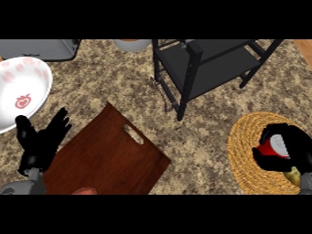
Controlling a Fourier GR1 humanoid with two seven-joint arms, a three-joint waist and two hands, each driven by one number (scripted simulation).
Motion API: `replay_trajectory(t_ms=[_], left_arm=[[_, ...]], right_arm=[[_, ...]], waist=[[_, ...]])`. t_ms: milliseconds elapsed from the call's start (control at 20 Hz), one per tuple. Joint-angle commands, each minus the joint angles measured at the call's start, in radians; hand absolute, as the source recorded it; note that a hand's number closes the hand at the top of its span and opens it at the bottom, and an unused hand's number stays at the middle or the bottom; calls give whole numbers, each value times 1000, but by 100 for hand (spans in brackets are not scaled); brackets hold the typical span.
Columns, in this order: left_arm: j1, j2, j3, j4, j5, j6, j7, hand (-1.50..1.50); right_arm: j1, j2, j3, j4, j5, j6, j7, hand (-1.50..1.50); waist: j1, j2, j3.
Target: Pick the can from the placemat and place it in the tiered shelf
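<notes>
My right hand (298, 153) is curled round the can (274, 147); I'm well clear of the tiered shelf (206, 68) frame up-left of it.

Red-and-white can (277, 147) upright on round woven placemat (246, 151), dark tiered shelf (206, 68) well apart.
</notes>
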Motion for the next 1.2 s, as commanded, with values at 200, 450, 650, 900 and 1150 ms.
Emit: replay_trajectory(t_ms=[200,450,650,900,1150], left_arm=[[-18,-10,-27,25,-5,-19,22,0],[67,2,2,-2,-1,-16,-17,0],[3,-5,-3,-36,-15,29,63,0],[49,8,7,-25,7,-37,-5,0],[-18,13,12,-2,7,-27,50,0]], right_arm=[[-108,67,386,-137,-47,214,-272,150],[-90,39,323,-477,-114,255,-207,150],[-180,88,208,-682,-219,331,27,150],[-410,58,-28,-670,-418,432,237,150],[-738,58,-84,-538,-513,393,463,150]], waist=[[38,6,1],[-4,-2,1],[-9,-2,1],[9,4,1],[14,4,-1]])
